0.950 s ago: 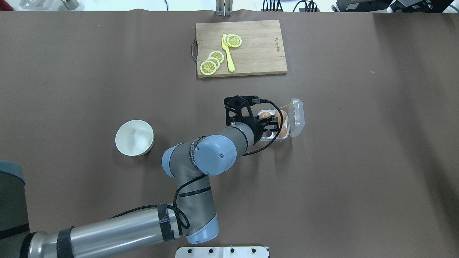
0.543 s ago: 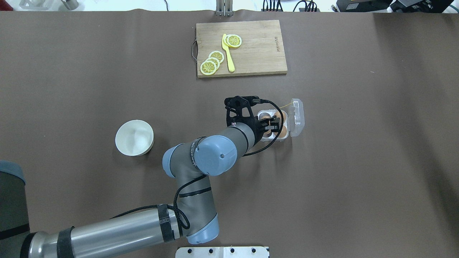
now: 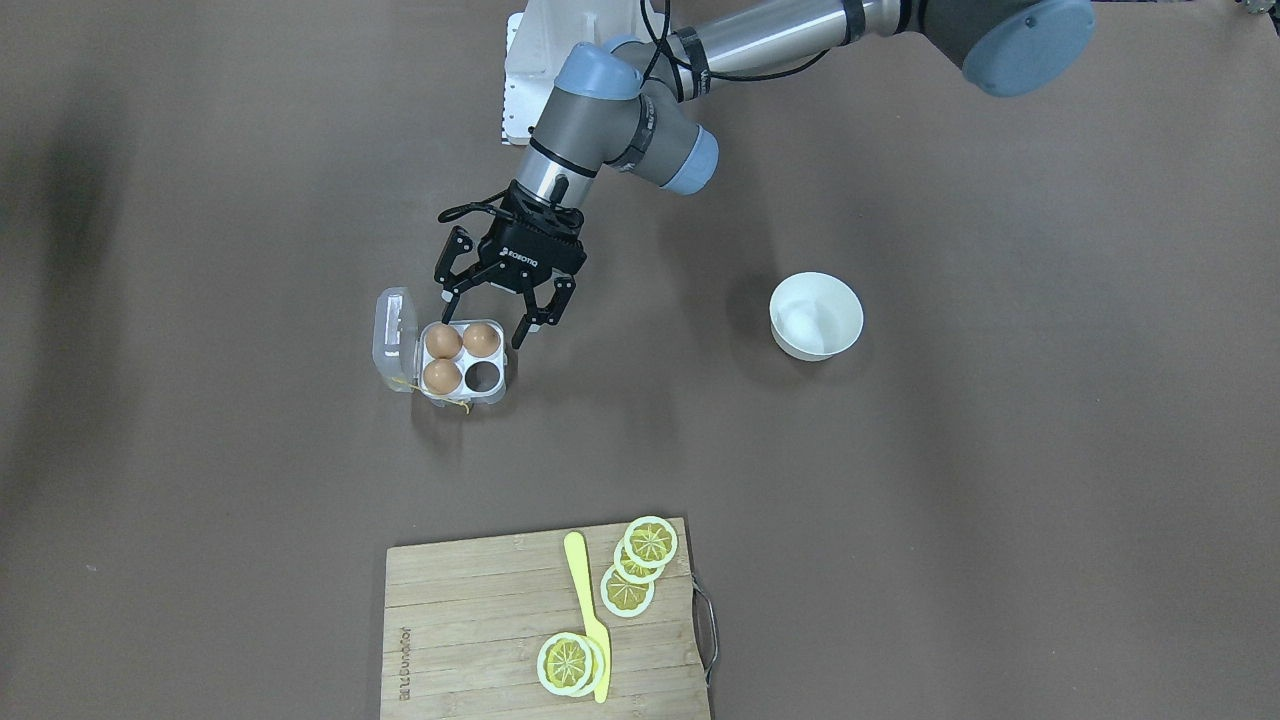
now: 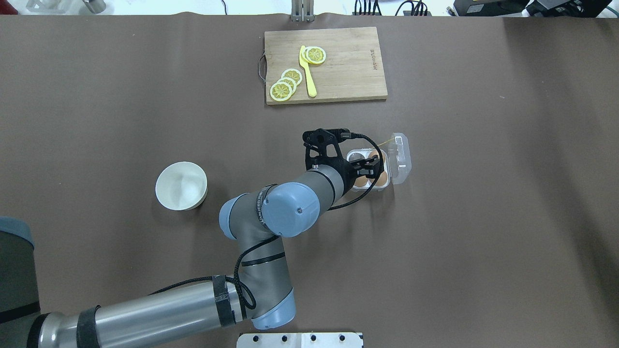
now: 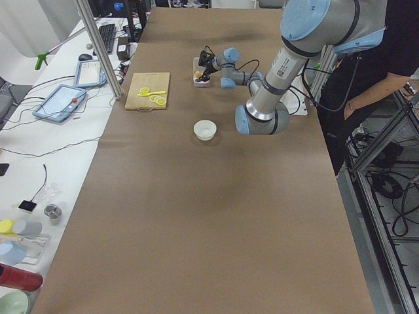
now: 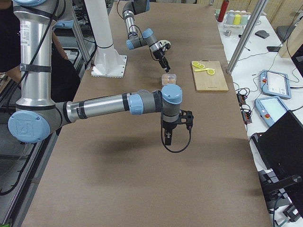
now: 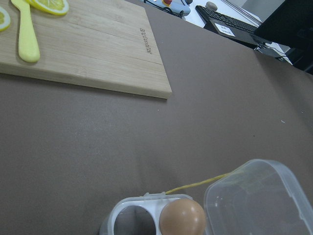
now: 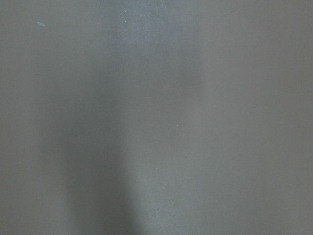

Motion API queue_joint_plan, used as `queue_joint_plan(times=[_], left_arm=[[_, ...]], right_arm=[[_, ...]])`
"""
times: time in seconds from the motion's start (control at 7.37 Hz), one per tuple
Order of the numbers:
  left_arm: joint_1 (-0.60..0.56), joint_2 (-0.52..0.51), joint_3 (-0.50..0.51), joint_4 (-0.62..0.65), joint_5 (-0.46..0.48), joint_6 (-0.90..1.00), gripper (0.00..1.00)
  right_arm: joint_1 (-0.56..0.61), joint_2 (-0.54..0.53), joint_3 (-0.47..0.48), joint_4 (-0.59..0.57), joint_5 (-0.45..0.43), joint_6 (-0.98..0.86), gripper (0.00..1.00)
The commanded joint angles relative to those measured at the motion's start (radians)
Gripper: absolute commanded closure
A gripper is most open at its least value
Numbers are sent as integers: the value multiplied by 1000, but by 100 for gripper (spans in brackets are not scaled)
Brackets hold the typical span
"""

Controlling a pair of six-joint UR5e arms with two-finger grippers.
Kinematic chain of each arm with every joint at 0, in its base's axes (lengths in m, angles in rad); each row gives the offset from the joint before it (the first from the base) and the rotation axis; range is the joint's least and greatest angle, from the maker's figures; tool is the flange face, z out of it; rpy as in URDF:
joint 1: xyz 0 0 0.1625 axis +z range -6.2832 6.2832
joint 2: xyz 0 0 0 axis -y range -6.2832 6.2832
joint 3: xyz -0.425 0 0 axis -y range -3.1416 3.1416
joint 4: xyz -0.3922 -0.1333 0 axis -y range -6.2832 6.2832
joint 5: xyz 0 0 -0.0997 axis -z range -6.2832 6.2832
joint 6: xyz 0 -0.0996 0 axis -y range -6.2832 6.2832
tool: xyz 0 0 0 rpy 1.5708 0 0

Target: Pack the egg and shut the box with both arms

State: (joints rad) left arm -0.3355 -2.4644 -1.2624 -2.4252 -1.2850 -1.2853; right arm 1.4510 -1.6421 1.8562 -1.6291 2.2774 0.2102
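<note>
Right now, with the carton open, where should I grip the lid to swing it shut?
Take the lid by its free outer edge, opposite the hinge beside the eggs. It stands tilted open on the box's far side from the left gripper, so approach from outside.
</note>
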Motion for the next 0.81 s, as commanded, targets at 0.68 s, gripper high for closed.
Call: queue_joint_plan(times=[0.68], left_arm=[[-469,347,-558,496,-679,413,14]], right_arm=[[0,73,35,-2,10,-2,0]])
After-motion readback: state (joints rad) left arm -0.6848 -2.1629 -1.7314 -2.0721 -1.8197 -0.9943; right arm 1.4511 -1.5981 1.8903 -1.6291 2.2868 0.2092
